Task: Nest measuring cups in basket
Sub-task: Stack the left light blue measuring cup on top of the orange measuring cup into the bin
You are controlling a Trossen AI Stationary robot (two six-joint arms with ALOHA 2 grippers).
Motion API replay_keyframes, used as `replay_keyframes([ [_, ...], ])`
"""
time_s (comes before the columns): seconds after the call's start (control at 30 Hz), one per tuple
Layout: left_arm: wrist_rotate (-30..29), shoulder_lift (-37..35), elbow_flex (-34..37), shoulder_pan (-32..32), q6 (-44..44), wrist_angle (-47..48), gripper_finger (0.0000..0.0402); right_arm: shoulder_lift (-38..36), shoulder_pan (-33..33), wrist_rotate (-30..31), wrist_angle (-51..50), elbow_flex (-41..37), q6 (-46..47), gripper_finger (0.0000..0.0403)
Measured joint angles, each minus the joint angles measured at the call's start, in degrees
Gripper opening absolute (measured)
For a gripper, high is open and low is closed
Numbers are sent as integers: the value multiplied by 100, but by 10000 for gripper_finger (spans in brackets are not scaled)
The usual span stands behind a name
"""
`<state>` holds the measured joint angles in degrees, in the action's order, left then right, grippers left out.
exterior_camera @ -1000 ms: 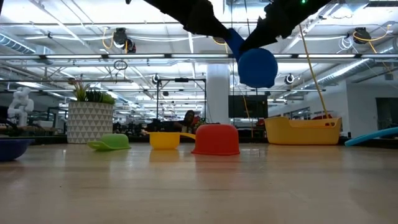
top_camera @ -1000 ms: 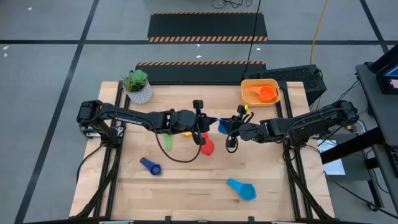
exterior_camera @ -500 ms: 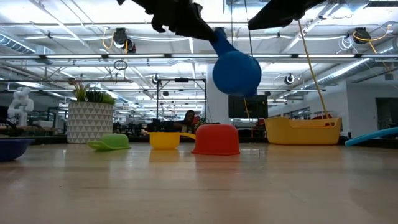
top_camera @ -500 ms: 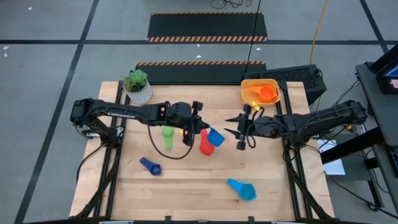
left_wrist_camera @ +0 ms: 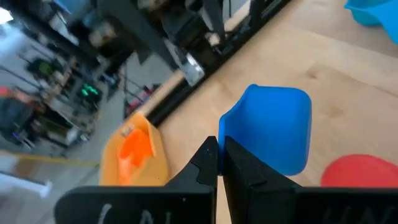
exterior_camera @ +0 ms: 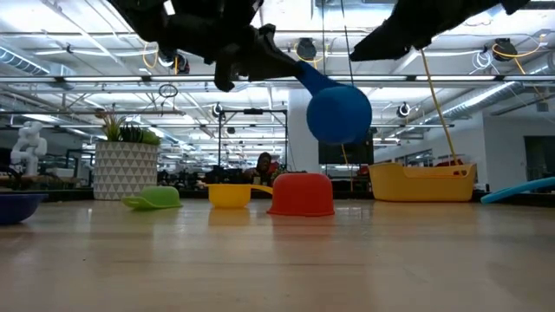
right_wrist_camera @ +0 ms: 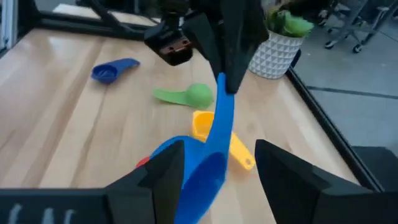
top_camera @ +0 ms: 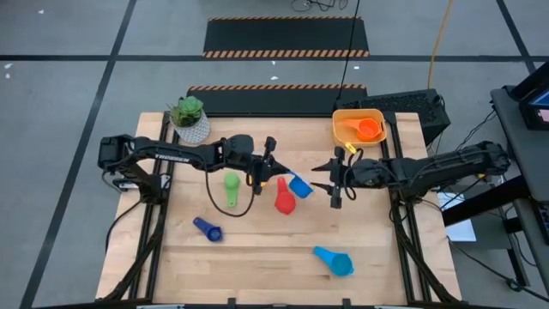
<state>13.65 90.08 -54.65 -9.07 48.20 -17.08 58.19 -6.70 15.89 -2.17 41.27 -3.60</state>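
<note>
My left gripper (top_camera: 273,168) is shut on the blue measuring cup (top_camera: 300,185), which hangs over the middle of the table just above the red cup (top_camera: 284,196). My right gripper (top_camera: 331,182) stands open to the cup's right. In the right wrist view its fingers (right_wrist_camera: 163,169) stand either side of the bowl (right_wrist_camera: 200,171), apart from it. The green cup (top_camera: 232,187), the dark blue cup (top_camera: 207,229) and the light blue cup (top_camera: 334,261) lie on the table. The yellow cup (right_wrist_camera: 210,127) shows behind the blue one. The orange cup (top_camera: 369,130) sits in the basket (top_camera: 344,118). My left gripper pinches the free end of the blue cup's handle (left_wrist_camera: 227,128) between its two fingers. They come from the table's left, slanting slightly down, in line with the handle. The cup is lifted clear, its bowl (exterior_camera: 340,113) lower than the fingers and above the red cup.
A white pot with a green plant (top_camera: 190,119) stands at the table's far left corner. The basket sits at the far right corner. Bare wood lies along the near edge between the dark blue and light blue cups.
My right gripper has opened, let go of the blue cup and drawn back toward the table's right edge. My left gripper has kept the handle, rolled and sunk a little. The cup has shifted slightly toward the table's left and hangs lower, over the red cup.
</note>
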Motion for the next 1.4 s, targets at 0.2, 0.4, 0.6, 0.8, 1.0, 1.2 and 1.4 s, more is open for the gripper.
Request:
replay_keyframes([
  [0.2, 37, -131, 18, -123, 365, -79, 16, 64, 405, -1280, 124, -51, 350, 191],
  [0.4, 413, -341, 10, -136, 782, 23, 6, 356, 477, -1644, 71, -52, 540, 191],
  [0.6, 538, -484, 10, -86, 1001, 96, 19, 599, 480, -1784, 123, -52, 590, 187],
  [0.8, 585, -513, 13, -84, 1146, -14, 10, 784, 505, -2169, 545, -52, 593, 136],
  [1.0, 585, -509, 13, -16, 1170, -146, 16, 916, 557, -2547, 748, -52, 561, 44],
  [1.2, 561, -507, 13, -17, 1148, -115, 21, 916, 557, -2584, 761, -45, 466, 13],
  [1.4, 70, -507, 13, 11, 571, 1, 85, 916, 655, -2474, 704, -47, 316, 7],
])
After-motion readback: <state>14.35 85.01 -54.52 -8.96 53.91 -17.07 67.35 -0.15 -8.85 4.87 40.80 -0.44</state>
